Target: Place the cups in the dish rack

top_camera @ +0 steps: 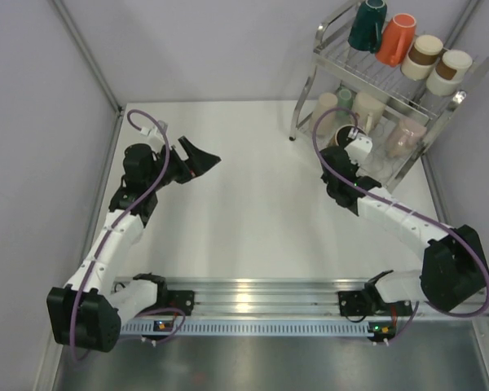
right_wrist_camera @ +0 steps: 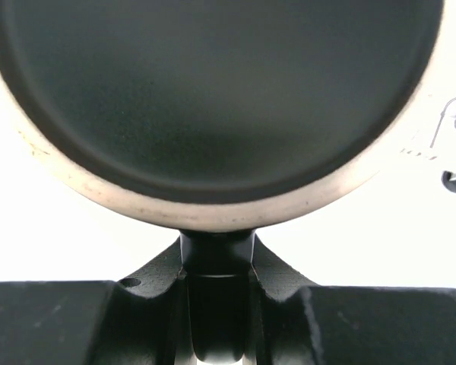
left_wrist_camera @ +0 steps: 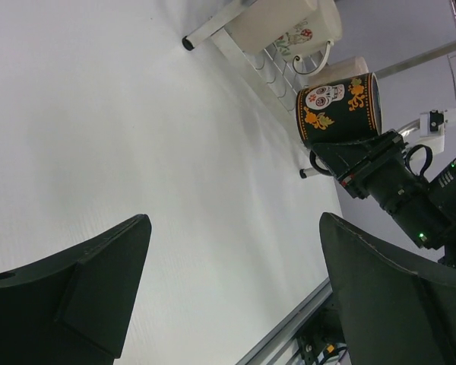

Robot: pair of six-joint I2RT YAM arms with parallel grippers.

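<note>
A black mug [left_wrist_camera: 338,110] painted with a white skull and orange flowers hangs above the table [top_camera: 253,204], near the far right corner. My right hand [left_wrist_camera: 351,158] has it by the handle, fingers pinched almost together on that thin loop. In the right wrist view the mug's dark round body, edged by a pale ring, fills nearly everything above the grip. The mug sits just beside the lower tier of the dish rack [top_camera: 322,37]; I cannot tell whether it touches the wire. That lower tier carries a beige cup [top_camera: 326,110], a mint cup [top_camera: 344,99], a cream cup [top_camera: 367,106] and a pinkish cup [top_camera: 406,134]. The upper tier holds a dark teal cup [top_camera: 367,24], an orange cup [top_camera: 398,38] and two white-and-brown cups [top_camera: 424,55]. My left hand [top_camera: 197,161] hovers well apart, toward the far left corner, spread fully open and empty.
</note>
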